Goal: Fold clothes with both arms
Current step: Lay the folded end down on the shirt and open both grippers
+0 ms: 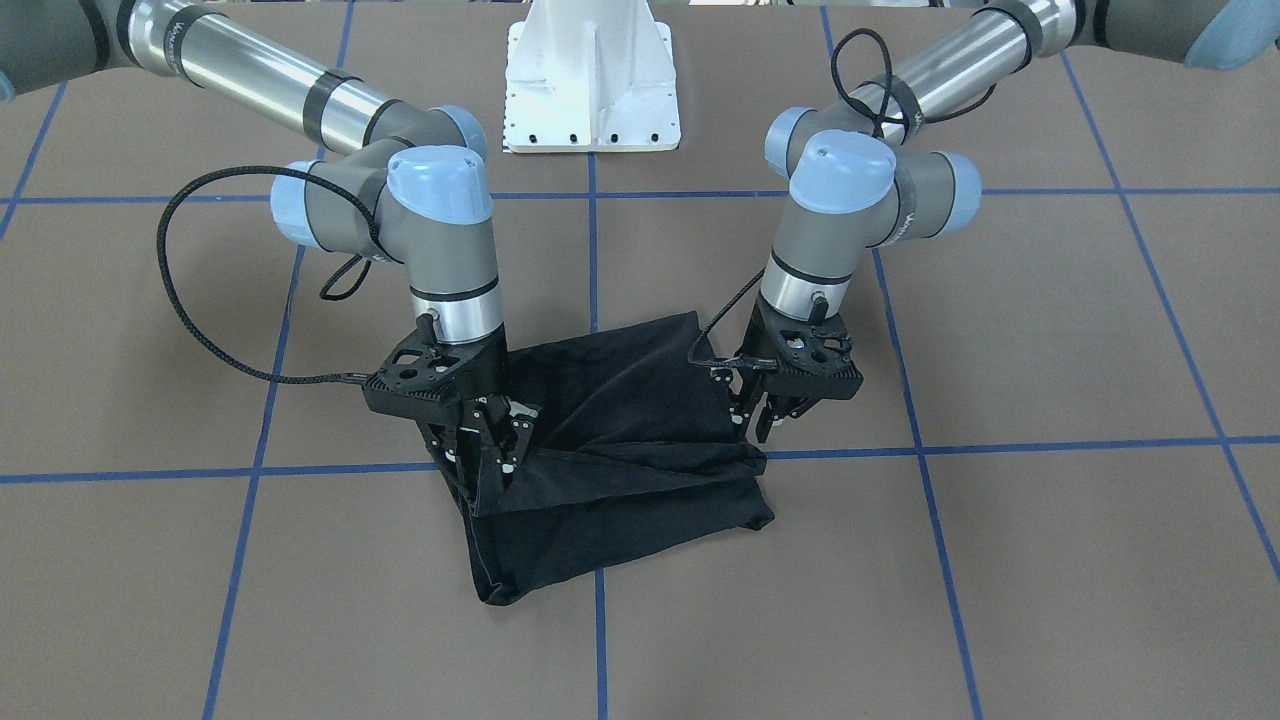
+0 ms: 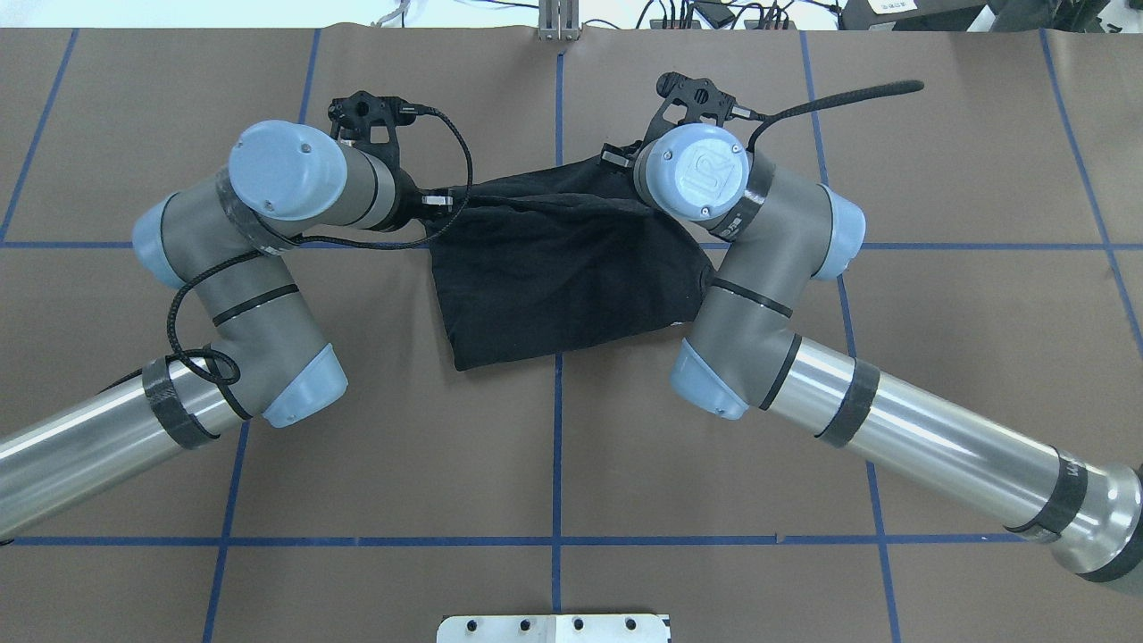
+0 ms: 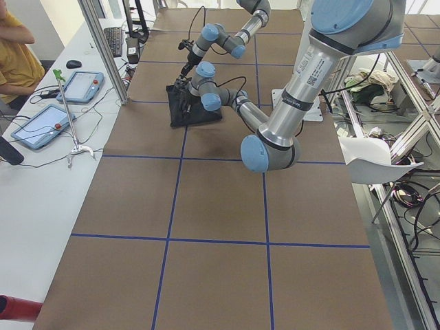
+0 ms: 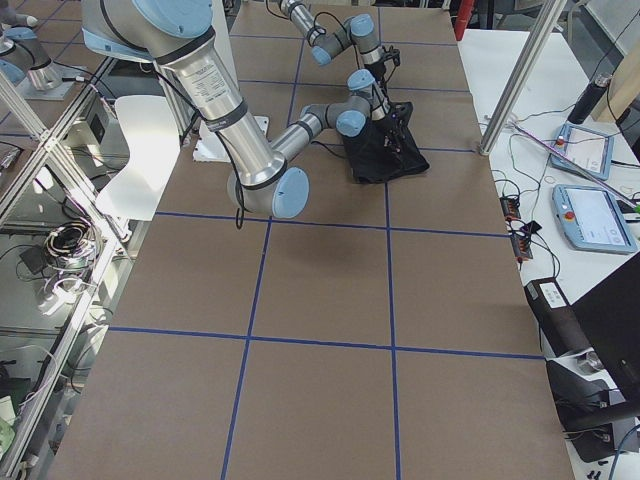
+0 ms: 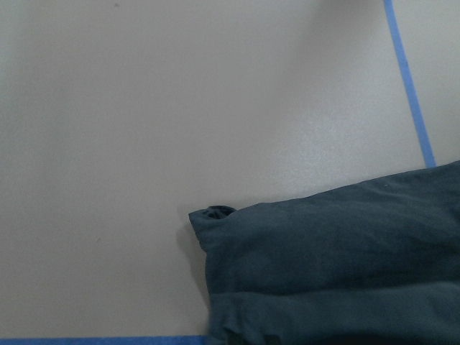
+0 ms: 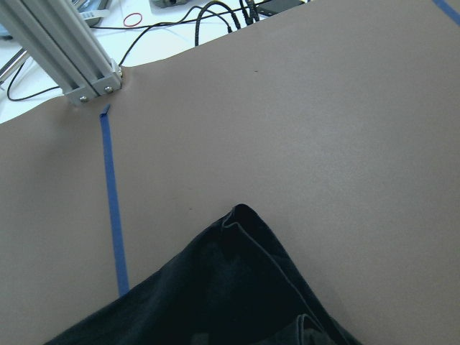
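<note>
The T-shirt [image 1: 620, 480] is mostly resting on the table [image 1: 1000, 560] — left gripper [image 1: 775, 420] and right gripper [image 1: 490, 450] opening at its edge.

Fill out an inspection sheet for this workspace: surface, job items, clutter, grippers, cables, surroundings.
Surface: brown table with a blue tape grid.
Job's things: black T-shirt, partly folded and bunched; only plain black shows.
Clutter: nothing seen.
Grippers: right gripper and left gripper low at opposite sides of the shirt; both partly open and opening.
Cables: a black braided cable loops from the right wrist, another from the left.
Surroundings: white pedestal base; side desk with tablets; seated person; white chair.
</note>
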Controlling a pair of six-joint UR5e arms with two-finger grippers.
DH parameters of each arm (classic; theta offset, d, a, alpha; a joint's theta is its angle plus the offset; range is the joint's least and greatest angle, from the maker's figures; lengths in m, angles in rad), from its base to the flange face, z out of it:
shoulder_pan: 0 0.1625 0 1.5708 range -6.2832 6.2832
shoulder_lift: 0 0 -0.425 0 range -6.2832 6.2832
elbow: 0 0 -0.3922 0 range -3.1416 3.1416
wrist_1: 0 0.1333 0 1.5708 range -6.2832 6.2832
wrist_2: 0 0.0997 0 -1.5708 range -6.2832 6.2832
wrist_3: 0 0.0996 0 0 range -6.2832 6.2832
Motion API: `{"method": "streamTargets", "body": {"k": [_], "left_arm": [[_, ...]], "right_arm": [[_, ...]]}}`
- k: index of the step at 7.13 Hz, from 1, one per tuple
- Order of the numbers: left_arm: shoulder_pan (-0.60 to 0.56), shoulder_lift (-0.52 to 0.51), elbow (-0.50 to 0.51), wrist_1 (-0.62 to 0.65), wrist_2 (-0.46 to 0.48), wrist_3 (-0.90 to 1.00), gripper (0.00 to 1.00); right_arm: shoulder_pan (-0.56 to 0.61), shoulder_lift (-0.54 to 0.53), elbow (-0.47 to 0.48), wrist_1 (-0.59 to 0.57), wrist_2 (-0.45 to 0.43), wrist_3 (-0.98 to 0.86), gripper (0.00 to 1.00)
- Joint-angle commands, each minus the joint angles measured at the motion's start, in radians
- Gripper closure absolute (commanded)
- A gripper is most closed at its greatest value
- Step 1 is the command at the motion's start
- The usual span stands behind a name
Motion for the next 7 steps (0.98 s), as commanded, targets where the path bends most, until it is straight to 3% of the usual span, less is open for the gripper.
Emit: {"method": "streamTargets", "body": {"k": [1, 2, 3, 4, 5, 6, 7], "left_arm": [[-0.058, 0.113, -0.141, -0.005, -0.131, 0.139, 0.00], [-0.072, 0.137, -0.175, -0.003, -0.136, 0.191, 0.00], [-0.072, 0.143, -0.175, -0.003, -0.136, 0.192, 0.00], [-0.072, 0.143, -0.175, -0.005, -0.136, 0.192, 0.00], [-0.072, 0.145, -0.175, -0.003, -0.136, 0.192, 0.00], [-0.072, 0.145, -0.175, -0.003, -0.136, 0.192, 0.00], [-0.072, 0.145, -0.175, -0.005, -0.136, 0.192, 0.00]], "right_arm": [[0.039, -0.001, 0.073, -0.007, 0.133, -0.082, 0.00], [0.007, 0.001, 0.093, -0.009, 0.121, -0.080, 0.00], [-0.078, 0.011, 0.086, -0.012, 0.031, -0.082, 0.01], [-0.125, 0.014, 0.080, -0.029, -0.024, -0.085, 0.52], [-0.143, 0.013, 0.071, -0.048, -0.034, -0.088, 0.87], [-0.153, 0.031, 0.027, -0.047, -0.048, -0.108, 0.93], [-0.153, 0.098, -0.079, -0.044, -0.072, -0.111, 0.94]]}}
